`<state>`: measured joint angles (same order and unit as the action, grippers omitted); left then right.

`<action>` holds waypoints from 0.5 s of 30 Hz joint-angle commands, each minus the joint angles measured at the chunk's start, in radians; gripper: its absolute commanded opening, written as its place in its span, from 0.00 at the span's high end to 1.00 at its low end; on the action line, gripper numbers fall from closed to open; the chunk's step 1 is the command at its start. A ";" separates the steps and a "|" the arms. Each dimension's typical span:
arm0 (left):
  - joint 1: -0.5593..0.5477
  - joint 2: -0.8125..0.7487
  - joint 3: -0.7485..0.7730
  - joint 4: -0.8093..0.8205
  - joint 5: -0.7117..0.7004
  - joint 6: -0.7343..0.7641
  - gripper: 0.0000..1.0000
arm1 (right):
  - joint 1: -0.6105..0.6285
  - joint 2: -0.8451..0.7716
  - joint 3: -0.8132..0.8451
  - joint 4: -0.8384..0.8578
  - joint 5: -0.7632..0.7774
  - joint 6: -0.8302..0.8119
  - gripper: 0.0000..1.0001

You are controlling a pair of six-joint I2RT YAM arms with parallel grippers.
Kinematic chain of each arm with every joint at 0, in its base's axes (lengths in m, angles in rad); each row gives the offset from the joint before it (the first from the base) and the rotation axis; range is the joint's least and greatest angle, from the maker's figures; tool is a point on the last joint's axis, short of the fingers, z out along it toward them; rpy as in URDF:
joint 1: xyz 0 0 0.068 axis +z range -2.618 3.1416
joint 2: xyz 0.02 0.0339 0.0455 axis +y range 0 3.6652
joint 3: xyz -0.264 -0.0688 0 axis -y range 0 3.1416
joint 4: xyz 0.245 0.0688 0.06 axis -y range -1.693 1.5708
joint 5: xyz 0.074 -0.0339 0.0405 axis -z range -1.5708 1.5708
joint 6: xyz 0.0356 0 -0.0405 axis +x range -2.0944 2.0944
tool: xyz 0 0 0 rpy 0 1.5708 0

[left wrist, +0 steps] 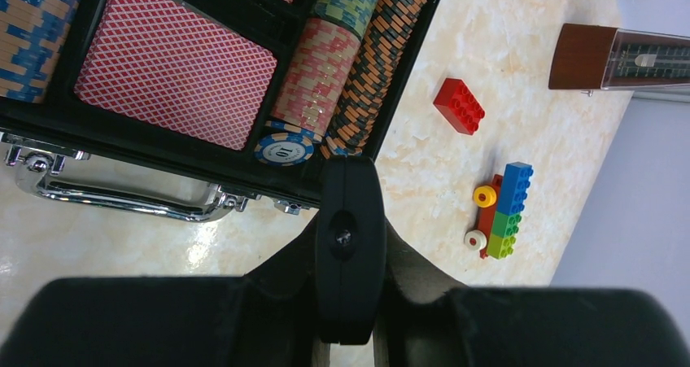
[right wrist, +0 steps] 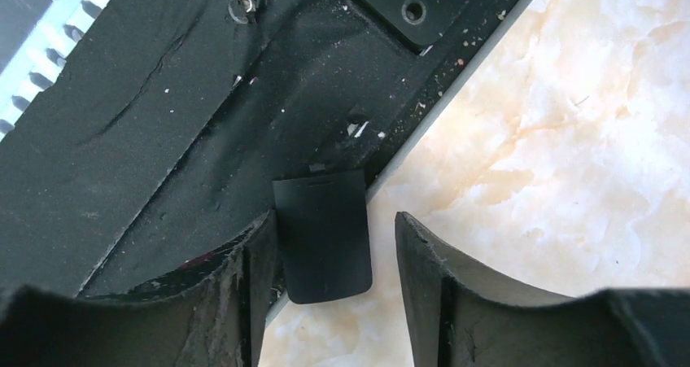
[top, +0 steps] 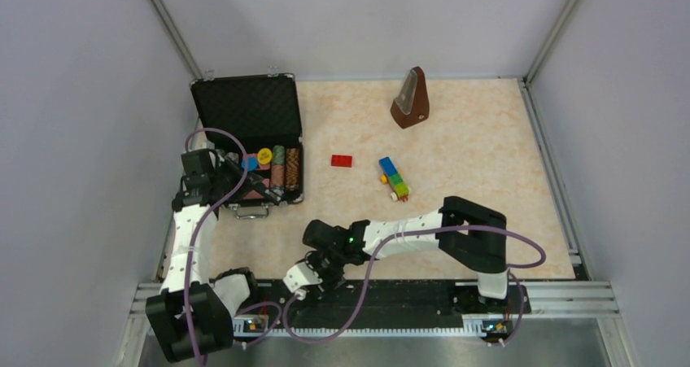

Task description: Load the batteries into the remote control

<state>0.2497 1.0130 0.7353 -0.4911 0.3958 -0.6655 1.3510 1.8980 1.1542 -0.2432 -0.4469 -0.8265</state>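
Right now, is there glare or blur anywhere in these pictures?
Left wrist view: glare on the chrome handle of the chip case, and a sheen on the table beside it. Right wrist view: sharp, with dust specks showing on the black base plate around the small cover. Top view: even light, soft shadows, no blur.

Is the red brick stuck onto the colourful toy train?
No, the red brick lies by itself, a clear gap away from the toy train.
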 commanded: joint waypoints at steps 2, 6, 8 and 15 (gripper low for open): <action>0.014 -0.012 0.014 0.049 0.028 0.012 1.00 | -0.004 0.045 0.049 -0.060 -0.015 -0.024 0.51; 0.017 -0.017 0.011 0.051 0.033 0.011 1.00 | -0.026 0.042 0.049 -0.061 -0.023 0.000 0.54; 0.017 -0.017 0.007 0.053 0.036 0.009 1.00 | -0.035 0.041 0.048 -0.057 -0.024 0.009 0.55; 0.018 -0.022 0.001 0.052 0.040 0.009 1.00 | -0.069 0.036 0.034 -0.051 -0.033 0.033 0.58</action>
<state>0.2604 1.0126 0.7353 -0.4904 0.4122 -0.6643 1.3205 1.9125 1.1744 -0.2855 -0.4927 -0.7918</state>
